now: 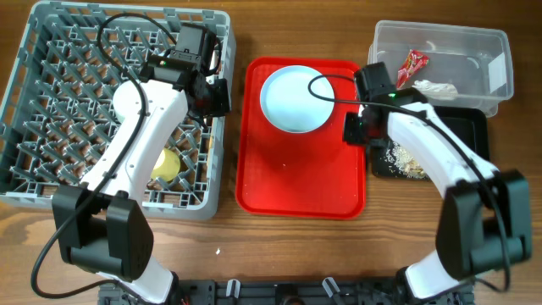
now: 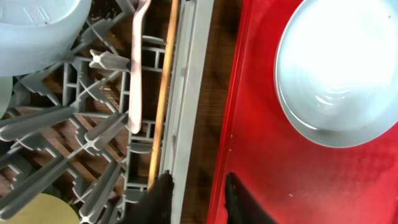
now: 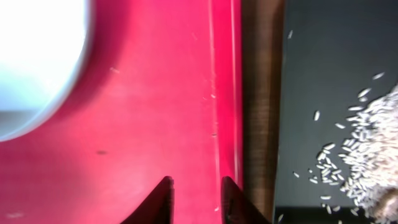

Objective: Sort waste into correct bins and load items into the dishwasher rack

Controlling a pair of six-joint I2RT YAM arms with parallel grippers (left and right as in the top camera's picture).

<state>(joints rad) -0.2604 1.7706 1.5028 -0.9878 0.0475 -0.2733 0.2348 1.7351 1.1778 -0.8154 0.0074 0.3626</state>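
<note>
The grey dishwasher rack (image 1: 51,51) stands at the left. In the left wrist view it holds a white fork (image 2: 135,68), a wooden chopstick (image 2: 164,93) along its right wall, a pale blue bowl (image 2: 37,31) and a yellow-green cup (image 1: 169,163). Another pale blue bowl (image 1: 294,98) sits on the red tray (image 1: 296,182). My left gripper (image 2: 198,190) is open and empty, above the gap between rack and tray. My right gripper (image 3: 197,190) is open and empty over the tray's right edge. The clear tub (image 1: 474,38) holds the red wrapper (image 1: 415,61) and white napkin (image 1: 436,86). Food scraps (image 1: 405,159) lie in the black tray (image 1: 470,123).
A strip of bare wooden table (image 2: 202,93) runs between the rack and the red tray. Another narrow strip (image 3: 261,93) separates the red tray from the black tray. My left arm (image 1: 135,127) stretches across the rack and hides part of it.
</note>
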